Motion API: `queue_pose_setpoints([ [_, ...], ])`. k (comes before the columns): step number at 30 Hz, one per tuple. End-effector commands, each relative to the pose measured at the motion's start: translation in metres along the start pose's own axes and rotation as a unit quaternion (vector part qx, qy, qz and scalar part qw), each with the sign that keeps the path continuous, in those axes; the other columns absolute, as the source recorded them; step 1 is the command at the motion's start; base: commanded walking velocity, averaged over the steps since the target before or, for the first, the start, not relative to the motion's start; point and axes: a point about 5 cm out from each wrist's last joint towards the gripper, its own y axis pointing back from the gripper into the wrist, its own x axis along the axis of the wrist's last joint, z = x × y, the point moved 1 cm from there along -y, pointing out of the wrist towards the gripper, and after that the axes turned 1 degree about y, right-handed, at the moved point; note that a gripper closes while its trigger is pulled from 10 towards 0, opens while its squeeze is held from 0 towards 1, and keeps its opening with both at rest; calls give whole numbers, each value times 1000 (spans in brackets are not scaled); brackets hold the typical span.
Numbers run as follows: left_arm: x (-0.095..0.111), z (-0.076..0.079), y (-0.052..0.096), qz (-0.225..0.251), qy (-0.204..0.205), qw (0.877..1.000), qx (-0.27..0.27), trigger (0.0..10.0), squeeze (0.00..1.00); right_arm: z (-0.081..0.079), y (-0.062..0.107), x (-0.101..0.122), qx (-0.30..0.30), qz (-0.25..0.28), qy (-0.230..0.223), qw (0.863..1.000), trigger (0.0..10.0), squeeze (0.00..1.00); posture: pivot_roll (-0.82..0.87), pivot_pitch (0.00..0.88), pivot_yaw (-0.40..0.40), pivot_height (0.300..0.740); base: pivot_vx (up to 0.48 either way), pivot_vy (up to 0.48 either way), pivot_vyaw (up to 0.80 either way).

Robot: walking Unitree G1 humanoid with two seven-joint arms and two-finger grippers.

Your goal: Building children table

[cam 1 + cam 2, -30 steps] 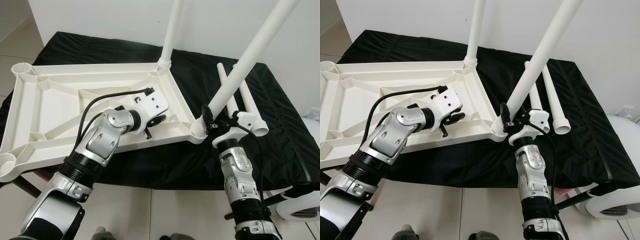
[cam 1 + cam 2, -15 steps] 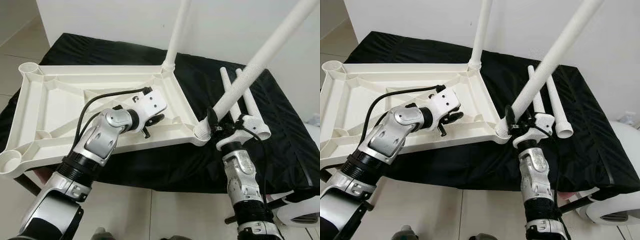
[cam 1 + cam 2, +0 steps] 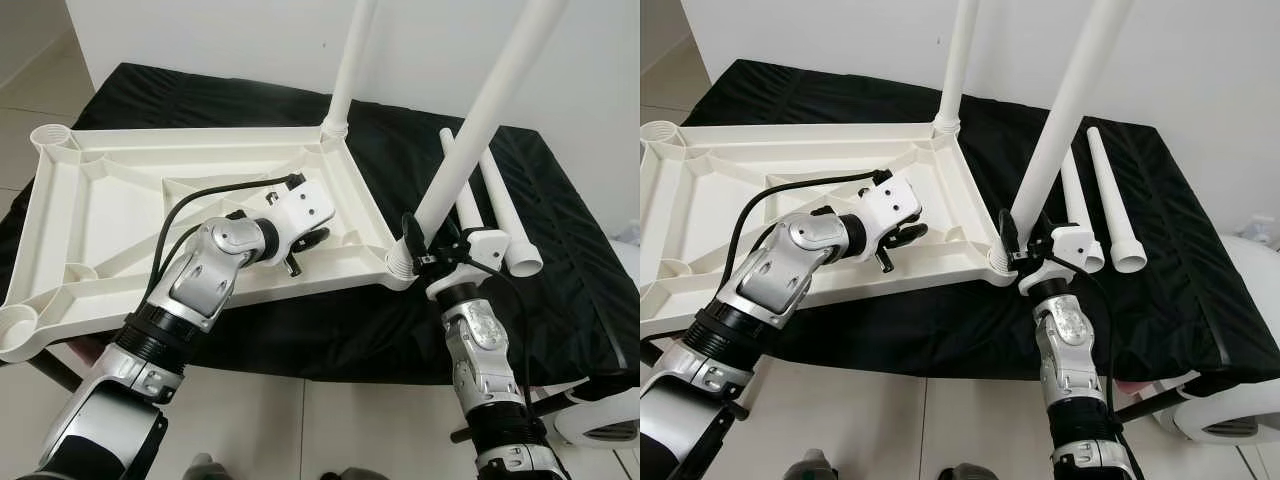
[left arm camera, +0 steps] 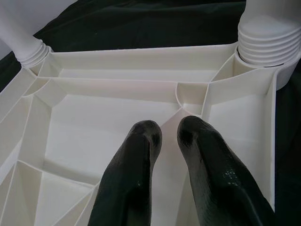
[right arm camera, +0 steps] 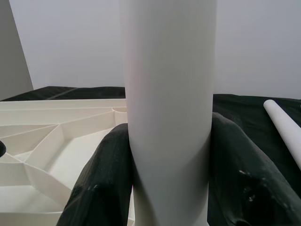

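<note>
The white plastic tabletop [image 3: 110, 210] lies upside down on a black cloth [image 3: 560, 280]. One white leg [image 3: 352, 60] stands in its far right corner socket. A second leg [image 3: 480, 110] rises from the near right corner socket [image 3: 400, 265]; my right gripper [image 3: 424, 250] is shut on it just above the socket, with a black finger [image 5: 101, 183] on each side. My left gripper [image 3: 305, 248] rests over the ribbed underside near the right end. Its fingers [image 4: 141, 155] are close together and hold nothing.
Two loose white legs [image 3: 500, 205] lie side by side on the cloth to the right of the tabletop. The two left corner sockets [image 3: 50, 135] [image 3: 18, 328] hold no leg. A white wall stands behind, and a white rounded object [image 3: 600, 420] sits on the floor at bottom right.
The leg in my right gripper has swung from a strong rightward lean to a more upright stand. The camera shifted a little. The left arm has stayed put.
</note>
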Motion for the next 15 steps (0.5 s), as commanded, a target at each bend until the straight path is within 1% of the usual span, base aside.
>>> queue_pose_setpoints([
  [1,4,-2,1,9,-6,1000,4,10000,0,5,35,-53,-14,-140,-7,990,10000,0,66,59,-94,740,0,0,0],
  [6,5,-1,1,11,-8,1000,2,10000,0,8,42,-59,-22,-151,-3,988,10000,0,62,60,-90,740,0,0,0],
  [7,6,-1,1,12,-8,1000,1,10000,0,10,46,-62,-30,-157,-9,987,10000,0,62,59,-90,740,0,0,0],
  [8,6,-1,1,12,-8,1000,1,10000,0,10,46,-62,-30,-157,-9,987,10000,0,62,59,-90,740,0,0,0],
  [9,6,-1,1,12,-8,1000,1,10000,0,13,50,-65,-42,-163,-23,985,10000,0,62,59,-90,740,0,0,0],
  [10,6,-1,1,12,-9,1000,1,10000,0,16,53,-67,-52,-169,-21,984,10000,0,63,59,-91,740,0,0,0],
  [13,6,-1,1,12,-9,1000,0,10000,0,19,57,-70,-60,-173,-19,983,10000,0,62,59,-87,740,0,0,0],
  [15,6,-1,1,12,-9,1000,-1,10000,0,19,58,-69,-50,-170,-1,984,10000,0,61,58,-88,740,0,0,0],
])
